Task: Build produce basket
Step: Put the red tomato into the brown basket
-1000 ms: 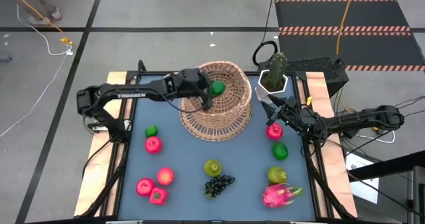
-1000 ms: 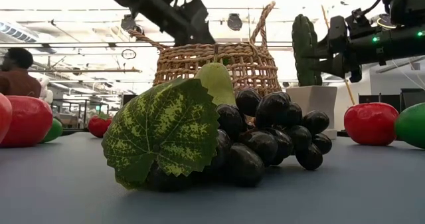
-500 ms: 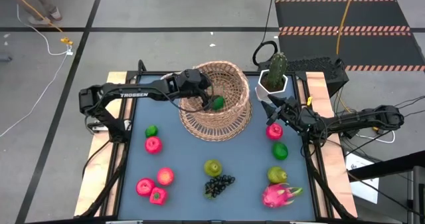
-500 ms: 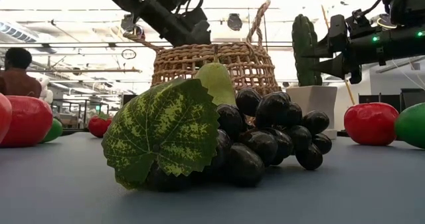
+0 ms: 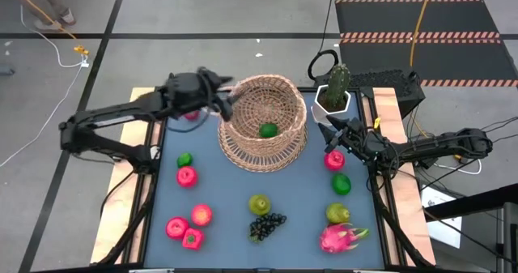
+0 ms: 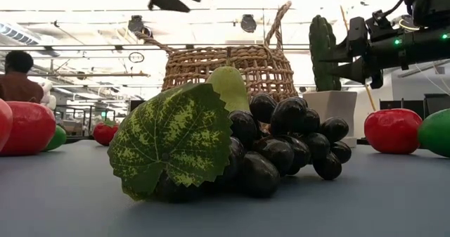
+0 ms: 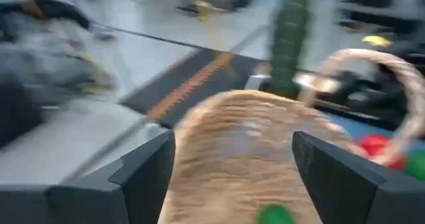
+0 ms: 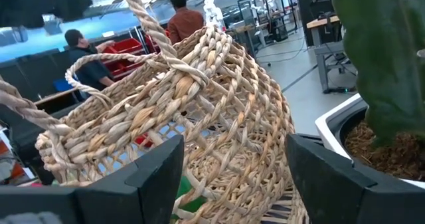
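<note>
The tan wicker basket stands at the table's far middle, with a green lime lying on its floor. My left gripper hovers open just outside the basket's left rim and above it; its wrist view looks over the rim and catches the lime. My right gripper waits open between the basket and a red apple. The other produce rests on the blue mat: a lime, apples, a red bell pepper, a pear, grapes, a dragon fruit.
A cactus in a white pot stands at the far right, close behind my right gripper. A second lime and pear lie along the right side. The basket's loop handle rises above its rim. People sit in the room behind.
The lime has left my left gripper's fingers and dropped from above the rim to the basket's floor. My left gripper has then drawn quickly up and back toward the table's left, out over the basket's left rim. The right arm has kept still.
</note>
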